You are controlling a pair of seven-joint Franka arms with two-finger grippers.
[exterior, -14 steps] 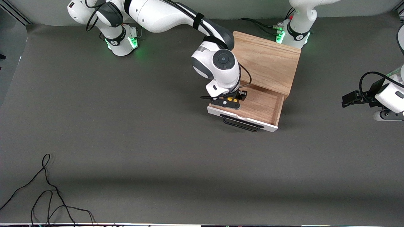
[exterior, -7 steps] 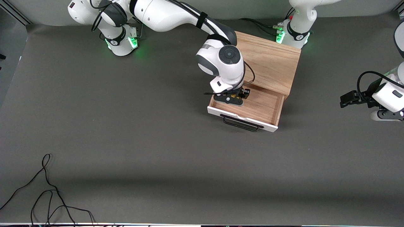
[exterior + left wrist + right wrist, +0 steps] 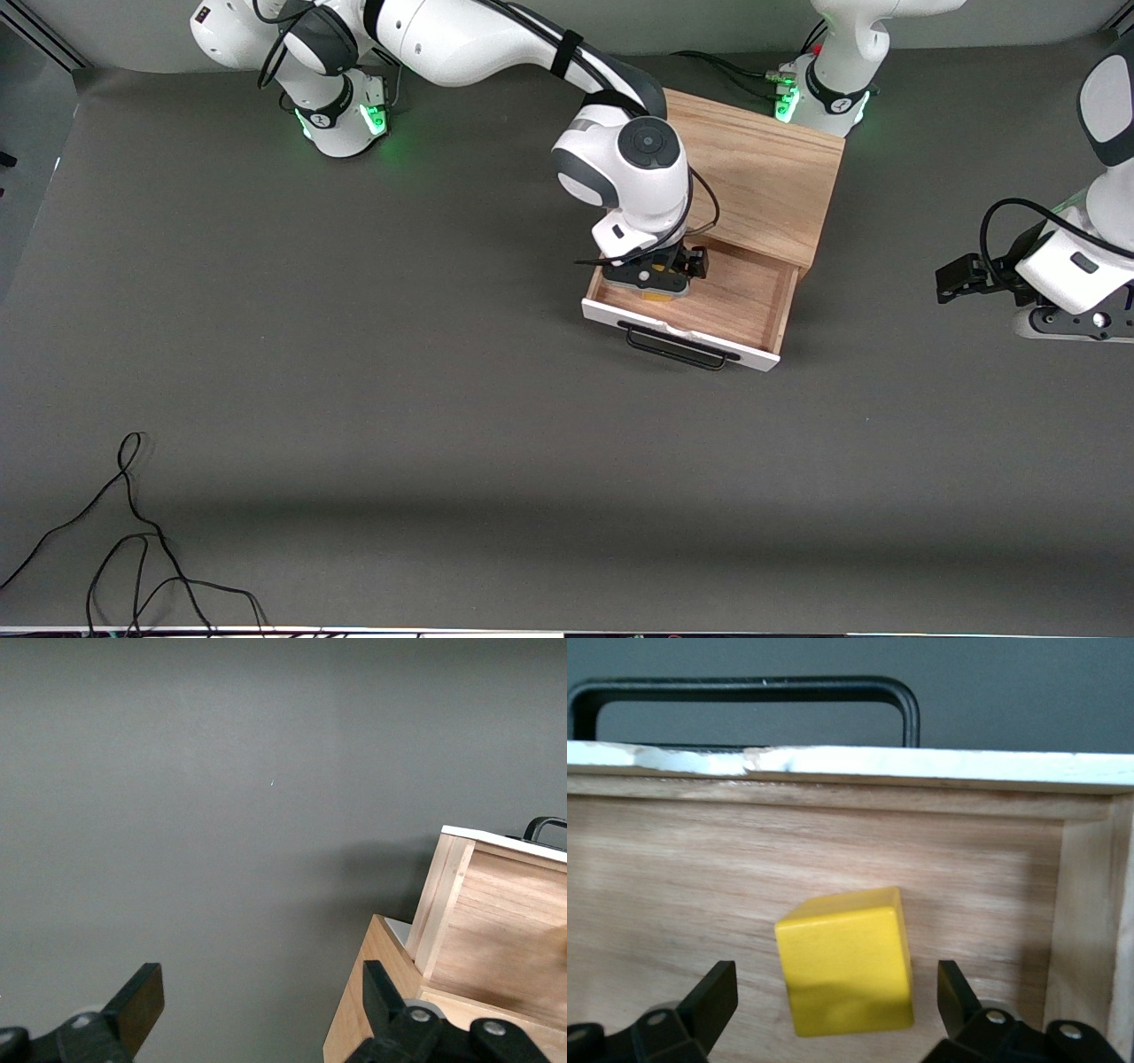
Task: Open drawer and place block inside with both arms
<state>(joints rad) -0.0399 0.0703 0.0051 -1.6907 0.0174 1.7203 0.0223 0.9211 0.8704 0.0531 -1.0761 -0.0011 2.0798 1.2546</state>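
The drawer [image 3: 682,330] stands pulled out of the light oak box [image 3: 753,168], its black handle [image 3: 678,350] toward the front camera. The yellow block [image 3: 846,961] lies on the drawer floor, close to the white front panel [image 3: 921,762]. It shows as a yellow sliver [image 3: 657,295] in the front view. My right gripper [image 3: 837,992] hangs low in the drawer, open, its fingers either side of the block with gaps. My left gripper [image 3: 1067,326] is open and empty over the bare table at the left arm's end, beside the box [image 3: 372,1010].
A loose black cable [image 3: 133,540] lies on the grey table near the front camera, toward the right arm's end. The oak box stands close to the left arm's base [image 3: 819,97]. The drawer's side wall [image 3: 1090,921] stands close to one right finger.
My right gripper moved farther over the drawer floor and opened. The block now lies free on the drawer floor. My left arm shifted slightly toward the box.
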